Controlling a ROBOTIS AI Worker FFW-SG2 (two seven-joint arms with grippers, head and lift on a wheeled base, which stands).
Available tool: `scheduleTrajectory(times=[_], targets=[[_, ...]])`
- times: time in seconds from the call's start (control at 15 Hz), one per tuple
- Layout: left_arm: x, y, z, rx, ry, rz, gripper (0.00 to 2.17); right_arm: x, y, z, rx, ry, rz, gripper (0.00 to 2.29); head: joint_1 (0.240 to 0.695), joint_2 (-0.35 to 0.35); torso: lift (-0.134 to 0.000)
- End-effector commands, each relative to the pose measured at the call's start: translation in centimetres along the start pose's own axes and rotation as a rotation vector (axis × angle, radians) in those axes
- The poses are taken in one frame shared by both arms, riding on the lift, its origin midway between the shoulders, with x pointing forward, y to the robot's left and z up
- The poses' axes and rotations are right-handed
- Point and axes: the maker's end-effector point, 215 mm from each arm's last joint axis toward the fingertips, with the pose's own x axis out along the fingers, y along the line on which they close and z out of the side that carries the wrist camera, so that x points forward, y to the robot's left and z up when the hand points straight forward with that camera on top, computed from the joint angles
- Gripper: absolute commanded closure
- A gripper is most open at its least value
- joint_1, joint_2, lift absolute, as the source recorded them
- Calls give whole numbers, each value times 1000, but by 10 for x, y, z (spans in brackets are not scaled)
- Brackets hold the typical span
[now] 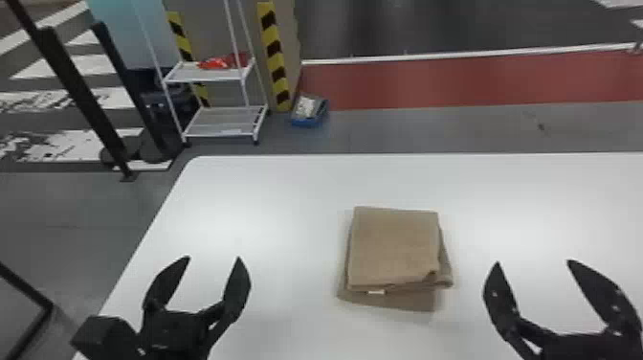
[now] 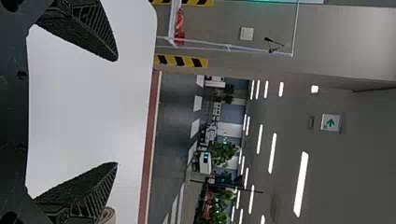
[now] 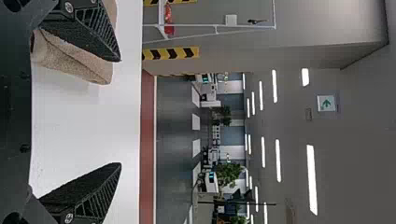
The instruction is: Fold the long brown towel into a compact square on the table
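Observation:
The brown towel lies folded into a roughly square stack near the middle of the table, its lower layers sticking out at the near and right edges, with a small white tag at the near side. Left of it, my left gripper stands open and apart from the cloth; in the left wrist view the left gripper has nothing between its fingers. To the towel's right is my open right gripper. In the right wrist view, the towel shows behind one finger of the right gripper.
The white table has its left edge beside the left arm. Beyond its far edge are a white shelf rack with a red item, a blue box on the floor and striped posts.

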Motion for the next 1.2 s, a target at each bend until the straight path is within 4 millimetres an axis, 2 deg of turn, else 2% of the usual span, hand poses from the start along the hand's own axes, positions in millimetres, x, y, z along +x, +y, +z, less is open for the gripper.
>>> scheduleTrajectory(times=[0.0, 1.13], targets=[[0, 2, 0, 1, 3, 2, 80, 1, 1, -1, 1, 0, 1, 87, 695, 167, -124], [3, 4, -4, 1, 9, 3, 80, 6, 5, -6, 7, 9, 6, 93, 695, 177, -124]])
